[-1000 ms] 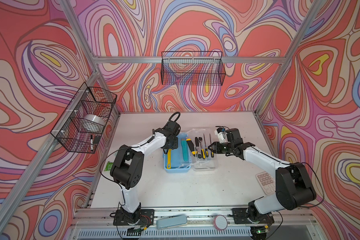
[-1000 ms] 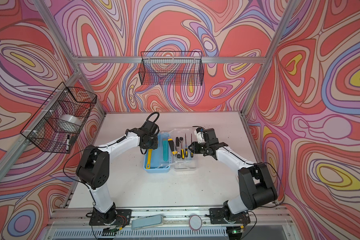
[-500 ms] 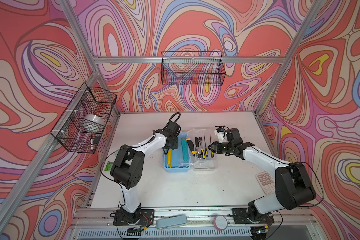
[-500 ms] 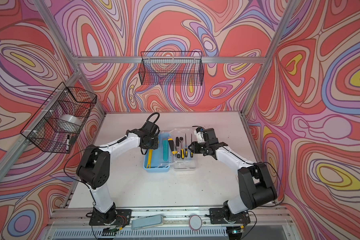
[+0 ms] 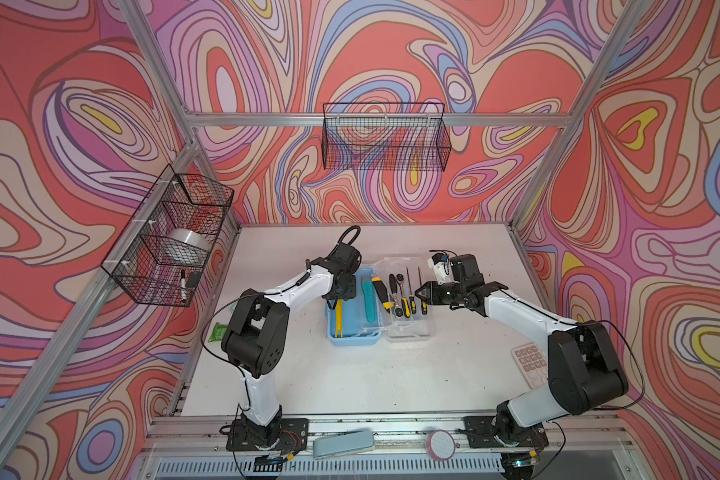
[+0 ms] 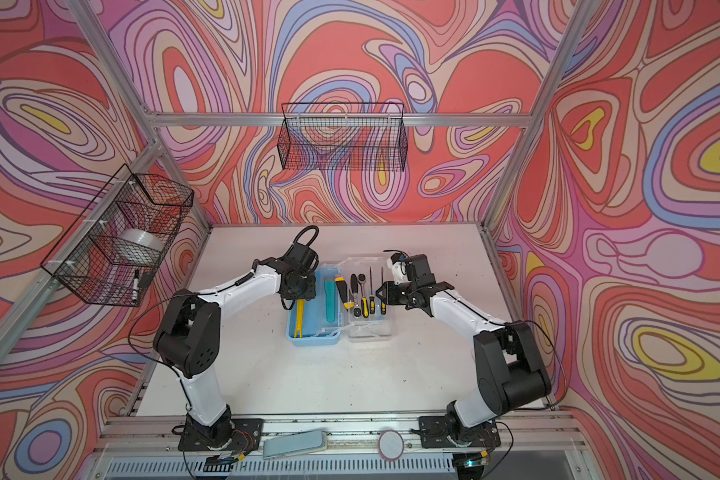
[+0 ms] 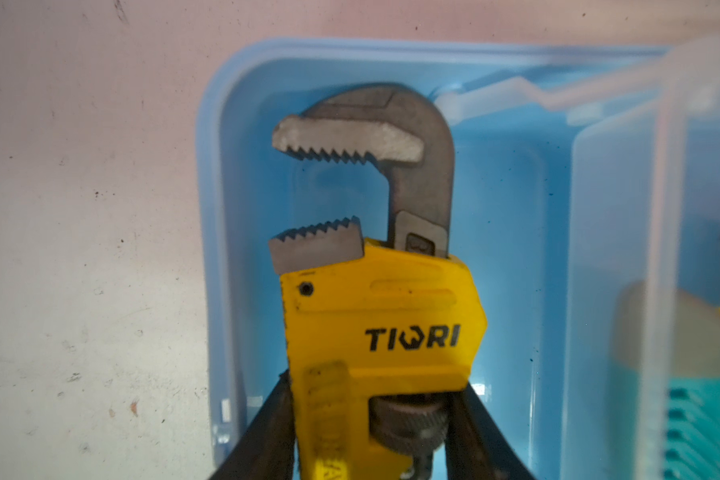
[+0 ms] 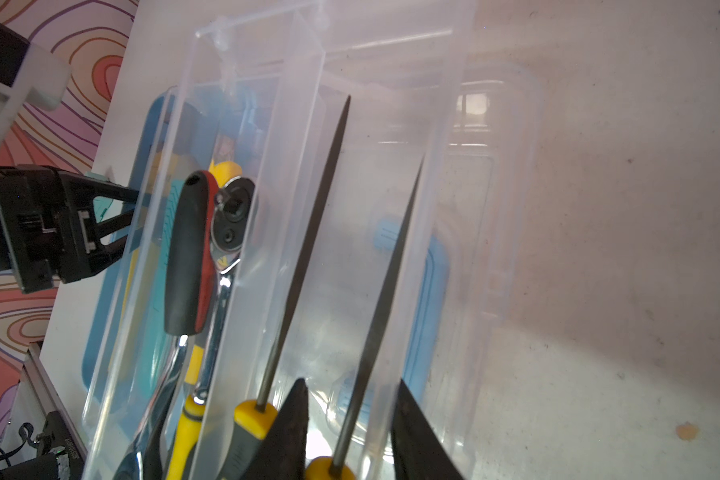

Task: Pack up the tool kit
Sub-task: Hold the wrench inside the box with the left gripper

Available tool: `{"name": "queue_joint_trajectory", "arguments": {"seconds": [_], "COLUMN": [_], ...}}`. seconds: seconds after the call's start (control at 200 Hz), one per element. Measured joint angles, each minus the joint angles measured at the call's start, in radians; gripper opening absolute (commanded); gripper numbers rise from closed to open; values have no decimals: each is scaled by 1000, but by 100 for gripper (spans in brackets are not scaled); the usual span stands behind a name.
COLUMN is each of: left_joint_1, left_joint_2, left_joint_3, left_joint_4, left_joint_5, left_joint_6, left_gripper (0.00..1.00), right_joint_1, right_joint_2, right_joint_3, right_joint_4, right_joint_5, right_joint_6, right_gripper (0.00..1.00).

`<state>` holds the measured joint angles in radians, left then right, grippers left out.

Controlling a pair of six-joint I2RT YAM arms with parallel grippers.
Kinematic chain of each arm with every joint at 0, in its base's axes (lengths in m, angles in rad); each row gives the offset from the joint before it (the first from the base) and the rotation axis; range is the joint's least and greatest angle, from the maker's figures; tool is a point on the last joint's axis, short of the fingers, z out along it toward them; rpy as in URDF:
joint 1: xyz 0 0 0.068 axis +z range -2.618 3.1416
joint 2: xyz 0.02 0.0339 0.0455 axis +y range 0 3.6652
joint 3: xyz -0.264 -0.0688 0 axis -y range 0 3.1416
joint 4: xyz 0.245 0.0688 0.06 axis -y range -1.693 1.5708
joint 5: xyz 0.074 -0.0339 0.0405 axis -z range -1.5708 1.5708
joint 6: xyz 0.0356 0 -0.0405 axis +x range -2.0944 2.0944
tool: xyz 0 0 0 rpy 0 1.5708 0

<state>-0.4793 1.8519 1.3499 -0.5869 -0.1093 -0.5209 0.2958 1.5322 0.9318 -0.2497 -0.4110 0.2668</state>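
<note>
Pipe wrench in left hand

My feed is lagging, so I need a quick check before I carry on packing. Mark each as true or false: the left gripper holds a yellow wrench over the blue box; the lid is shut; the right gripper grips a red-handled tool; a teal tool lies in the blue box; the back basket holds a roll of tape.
1. The left gripper holds the yellow wrench over the blue box. True.
2. The lid is shut. False: it lies open beside the box.
3. The right gripper grips a red-handled tool. False: its fingers stand either side of a yellow-handled file.
4. A teal tool lies in the box. True.
5. The back basket holds tape. False: the roll is in the side basket.
</note>
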Motion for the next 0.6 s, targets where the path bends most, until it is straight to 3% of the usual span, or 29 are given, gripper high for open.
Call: {"name": "queue_joint_trajectory", "arguments": {"seconds": [0.601], "left_joint_1": [-5], "left_joint_2": [-41], "left_joint_3": [-18], "left_joint_4": [-36], "left_joint_5": [1], "left_joint_6": [-32], "left_gripper": [6], "right_joint_1": [0], "right_joint_2": [15], "right_joint_3": [7], "right_joint_4": [8], "right_joint_5": [6], "right_joint_6": [0], "right_gripper": [32]}}
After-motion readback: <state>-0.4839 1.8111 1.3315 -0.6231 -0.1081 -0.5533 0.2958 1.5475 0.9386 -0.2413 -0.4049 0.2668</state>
